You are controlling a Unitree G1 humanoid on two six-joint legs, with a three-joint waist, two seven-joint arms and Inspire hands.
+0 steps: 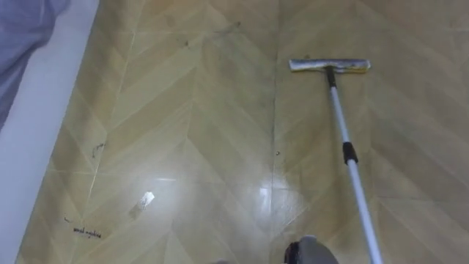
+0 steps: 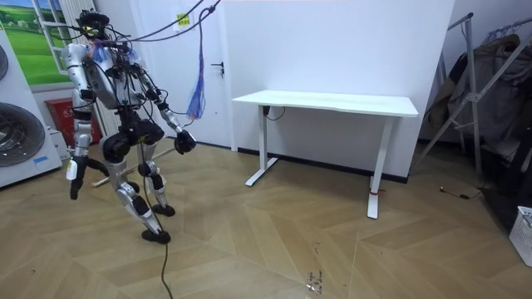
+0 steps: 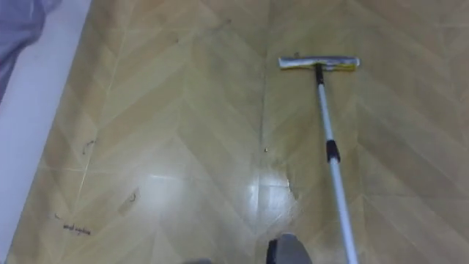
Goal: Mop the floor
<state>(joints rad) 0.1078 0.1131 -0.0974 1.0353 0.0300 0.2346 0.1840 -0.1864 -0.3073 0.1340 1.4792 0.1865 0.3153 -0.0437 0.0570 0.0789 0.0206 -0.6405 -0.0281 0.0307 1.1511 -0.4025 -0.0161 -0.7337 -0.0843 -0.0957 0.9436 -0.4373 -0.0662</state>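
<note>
Wood-pattern floor (image 1: 205,132) in a herringbone layout covers the work area. All positions below are referenced to the mop head (image 1: 330,65).

**Location of the mop.** The mop (image 1: 341,117) is down on the floor ahead of the robot. The mop head lies flat. The pole (image 1: 360,191) runs back from it toward the robot's right side and carries a dark collar (image 1: 350,154) partway along.

**Hands.** In the room view, the right hand (image 2: 184,141) is at the end of the pole farthest from the mop head. Whether it grips the pole cannot be told. The left hand (image 2: 75,172) hangs low, nearer the mop head and apart from the pole. Its state cannot be told either.

**Handling.** The mop is judged light, with a thin, stiff pole that acts as a long lever. The flat head should slide easily on this glossy floor. Take hold on the upper pole, on the side of the collar away from the mop head. A second hold closer to the collar would steady the stroke.

**Clearance.**
- A white surface (image 1: 29,147) borders the floor to the left of the mop head, well apart from it.
- Dark marks (image 1: 88,233) lie near that border, back from the mop head toward the robot.
- In the room view, a washing machine (image 2: 25,133) stands near the mop head, so strokes toward it should be short.
- The table (image 2: 332,104) stands well apart from the mop head, with open floor between them.
</note>
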